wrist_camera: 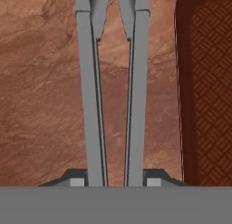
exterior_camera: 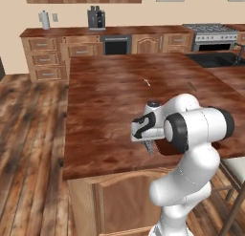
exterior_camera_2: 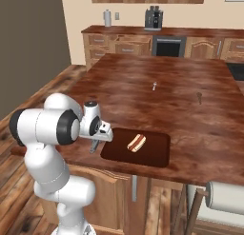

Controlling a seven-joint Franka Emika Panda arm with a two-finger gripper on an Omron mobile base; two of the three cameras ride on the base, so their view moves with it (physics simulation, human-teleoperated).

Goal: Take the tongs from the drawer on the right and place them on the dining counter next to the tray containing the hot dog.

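Observation:
My gripper (exterior_camera_2: 96, 139) hangs over the near edge of the dining counter (exterior_camera_2: 190, 110), shut on the slim grey tongs (exterior_camera_2: 94, 146). The tongs point down at the wood just left of the dark tray (exterior_camera_2: 157, 157), which holds the hot dog (exterior_camera_2: 136, 142). In the hand view both toothed arms of the tongs (wrist_camera: 90, 105) run up from my gripper (wrist_camera: 115, 180), with the tray (wrist_camera: 208, 82) along the right side. In the left base view the tongs (exterior_camera: 151, 147) hang under my gripper (exterior_camera: 149, 141). The drawer (exterior_camera_2: 129, 39) stands pulled out in the back cabinets.
A small pale utensil (exterior_camera_2: 154, 85) and a small dark one (exterior_camera_2: 199, 97) lie mid-counter. A stool (exterior_camera_2: 224, 196) stands at the counter's near right corner. A coffee machine (exterior_camera_2: 153, 17) sits on the back worktop, and a stove (exterior_camera: 210, 32) and a sink (exterior_camera: 215, 59) are at the far right.

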